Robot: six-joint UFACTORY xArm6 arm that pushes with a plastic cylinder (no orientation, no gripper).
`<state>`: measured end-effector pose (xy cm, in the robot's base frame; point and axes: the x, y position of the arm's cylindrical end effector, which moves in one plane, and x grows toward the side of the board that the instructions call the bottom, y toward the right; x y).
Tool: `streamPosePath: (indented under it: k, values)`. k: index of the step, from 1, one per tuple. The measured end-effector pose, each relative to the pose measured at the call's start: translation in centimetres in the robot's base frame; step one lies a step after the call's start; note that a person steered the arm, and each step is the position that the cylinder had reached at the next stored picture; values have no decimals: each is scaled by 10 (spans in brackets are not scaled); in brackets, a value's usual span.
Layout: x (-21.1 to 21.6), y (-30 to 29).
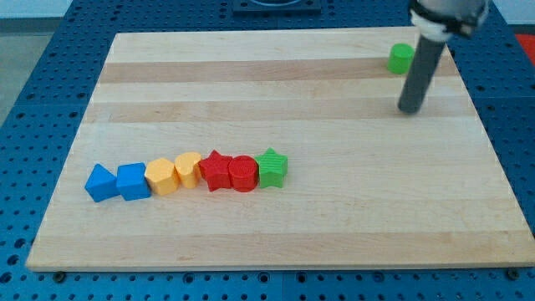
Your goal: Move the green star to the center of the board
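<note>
clearly nothing is done yet: the green star-shaped block (pixel 272 167) sits low, touching the red round block (pixel 242 173). the rod's dark tip (pixel 410 109) stands far off at upper right; it has no jaws.

Rod (pixel 422 67) upper part cut off by view's top edge. Green block (pixel 401 58) at view's top right: right side hidden behind rod, shape unclear. Tabletop (pixel 334 226) bottom corners cropped by view's bottom edge.

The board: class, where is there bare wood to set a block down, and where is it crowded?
Bare: the middle of the board, between my tip and the row; the view's top left; the strip right of the green star. Crowded: the row from the blue block to the star. A green block sits top right.
</note>
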<state>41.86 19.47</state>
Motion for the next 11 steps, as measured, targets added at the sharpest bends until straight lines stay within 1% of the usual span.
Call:
streamPosePath:
  k: [1, 2, 3, 4, 6, 7, 8, 9, 10, 11]
  values:
    - [85, -18]
    - [144, -91]
    - [167, -175]
    - [156, -213]
    - [90, -209]
    - [79, -186]
    - [86, -204]
    - [81, -218]
    - [61, -204]
    - [58, -200]
